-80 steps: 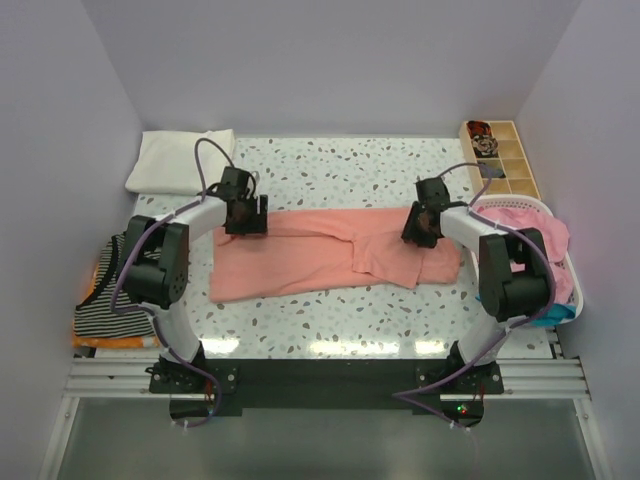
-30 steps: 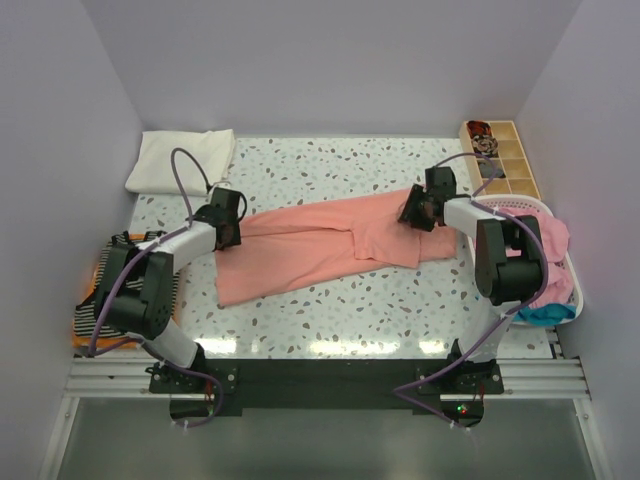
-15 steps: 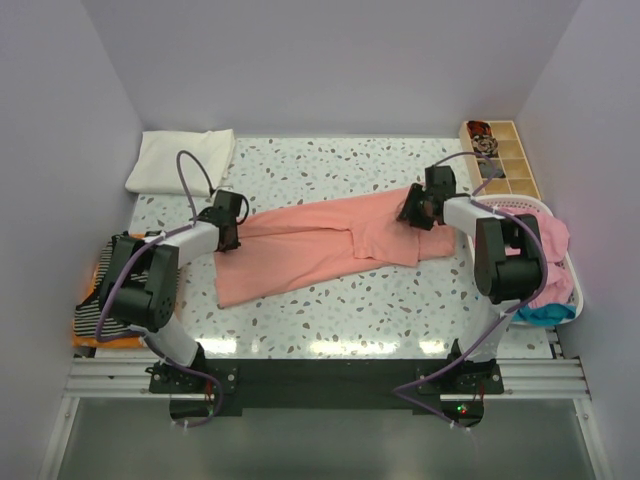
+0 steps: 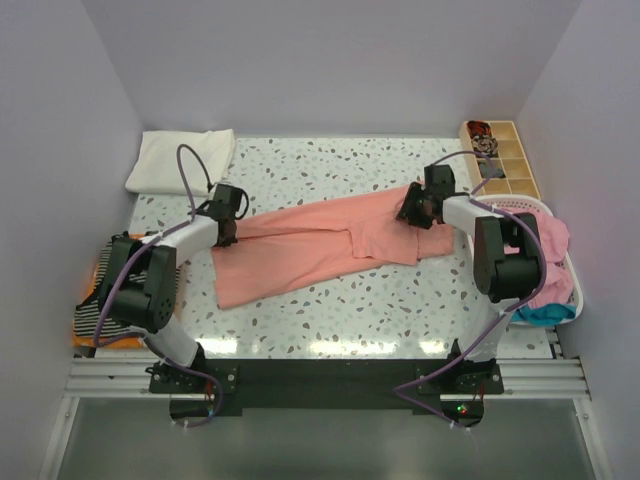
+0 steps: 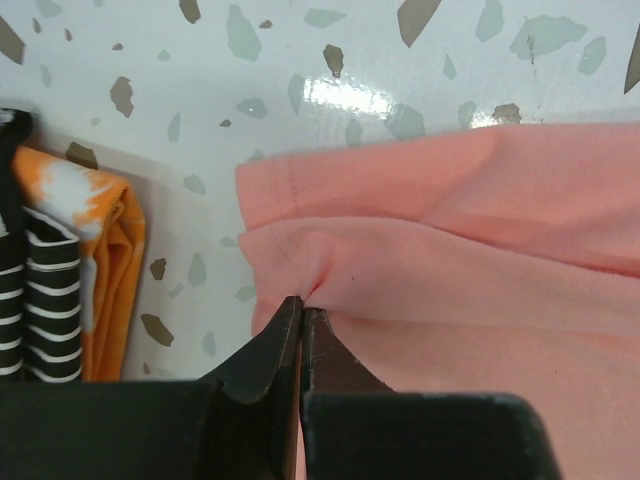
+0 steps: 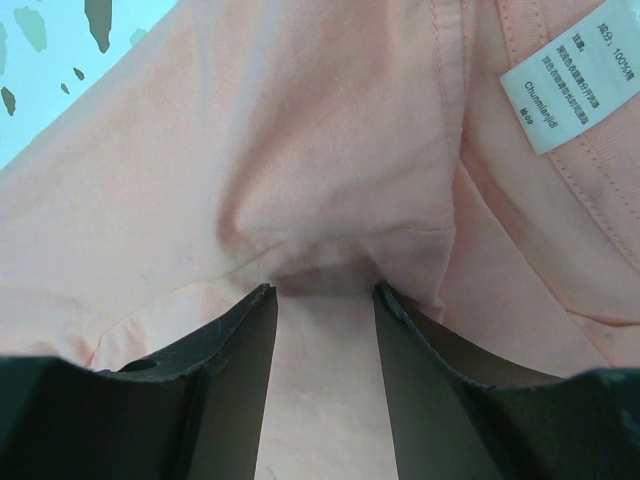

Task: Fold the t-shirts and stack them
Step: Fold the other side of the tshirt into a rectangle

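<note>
A white speckled terrazzo table (image 4: 330, 165) stands between pale lavender walls (image 4: 330, 60). The salmon-pink cloth t-shirt (image 4: 320, 245) lies stretched across it. At the shirt's left edge the left gripper (image 5: 300, 312) is pressed together, pinching a fold. At its right end the right gripper (image 6: 320, 292) rests on the cloth with half-spread fingers. A black-and-white striped tee (image 4: 88, 318) lies to the shirt's left and a white plastic basket (image 4: 573, 280) to its right.

High rear view over the whole table (image 4: 340, 165); both wrist views close above its salmon t-shirt (image 4: 320, 250).
</note>
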Tool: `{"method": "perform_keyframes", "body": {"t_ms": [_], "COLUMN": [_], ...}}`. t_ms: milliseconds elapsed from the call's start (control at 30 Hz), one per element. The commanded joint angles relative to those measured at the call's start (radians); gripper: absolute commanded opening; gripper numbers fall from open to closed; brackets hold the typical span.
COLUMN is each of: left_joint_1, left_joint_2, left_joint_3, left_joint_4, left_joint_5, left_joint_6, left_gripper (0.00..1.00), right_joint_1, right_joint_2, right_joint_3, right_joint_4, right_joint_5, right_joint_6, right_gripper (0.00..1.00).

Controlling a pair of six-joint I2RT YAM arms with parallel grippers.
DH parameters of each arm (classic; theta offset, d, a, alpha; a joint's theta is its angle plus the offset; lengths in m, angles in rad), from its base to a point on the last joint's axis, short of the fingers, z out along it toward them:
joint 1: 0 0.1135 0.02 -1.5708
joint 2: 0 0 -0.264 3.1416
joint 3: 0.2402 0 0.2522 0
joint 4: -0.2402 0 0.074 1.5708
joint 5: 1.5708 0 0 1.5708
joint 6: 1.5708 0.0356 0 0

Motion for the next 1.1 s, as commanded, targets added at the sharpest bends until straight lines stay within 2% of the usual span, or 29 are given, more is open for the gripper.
{"method": "perform_keyframes", "body": {"t_ms": [0,100,267,300,333,367,467,567,800,900,1067], "left_joint_1": [-0.001,0.001,-0.001,-0.003,-0.003,-0.004,-0.004,-0.004,-0.004,-0.004,-0.004], "left_joint_2": [-0.073,-0.08,0.017,0.034,0.054,0.055,0.0,-0.047,-0.05,-0.008,0.103], "left_joint_3": [0.086,0.117,0.154,0.158,0.152,0.145,0.116,0.148,0.234,0.27,0.315], "left_joint_4": [-0.145,-0.219,-0.403,-0.436,-0.476,-0.483,-0.455,-0.425,-0.293,-0.202,-0.159], "left_joint_5": [-0.091,-0.083,-0.107,-0.134,-0.152,-0.172,-0.16,-0.123,-0.037,0.033,0.092], "left_joint_6": [0.019,0.022,-0.003,-0.041,-0.044,-0.047,-0.044,-0.033,0.0,0.007,-0.015], "left_gripper": [0.0,0.0,0.0,0.09,0.23,0.43,0.62,0.66,0.66,0.66,0.64], "right_joint_1": [0.003,0.001,0.003,0.001,0.001,0.003,0.001,0.001,0.003,0.003,0.001], "right_joint_2": [0.065,0.073,0.073,0.073,0.072,0.071,0.071,0.073,0.073,0.078,0.087], "right_joint_3": [-0.007,-0.004,-0.004,-0.004,-0.004,-0.004,-0.004,-0.002,-0.001,0.002,0.007], "right_joint_4": [-0.062,-0.065,-0.067,-0.067,-0.068,-0.068,-0.07,-0.071,-0.071,-0.073,-0.076], "right_joint_5": [0.037,0.037,0.036,0.034,0.033,0.033,0.034,0.033,0.027,0.014,0.008], "right_joint_6": [-0.016,-0.016,-0.016,-0.018,-0.018,-0.018,-0.019,-0.019,-0.022,-0.024,-0.027], "right_gripper": [0.49,0.49,0.49,0.49,0.49,0.49,0.49,0.49,0.49,0.49,0.49]}}
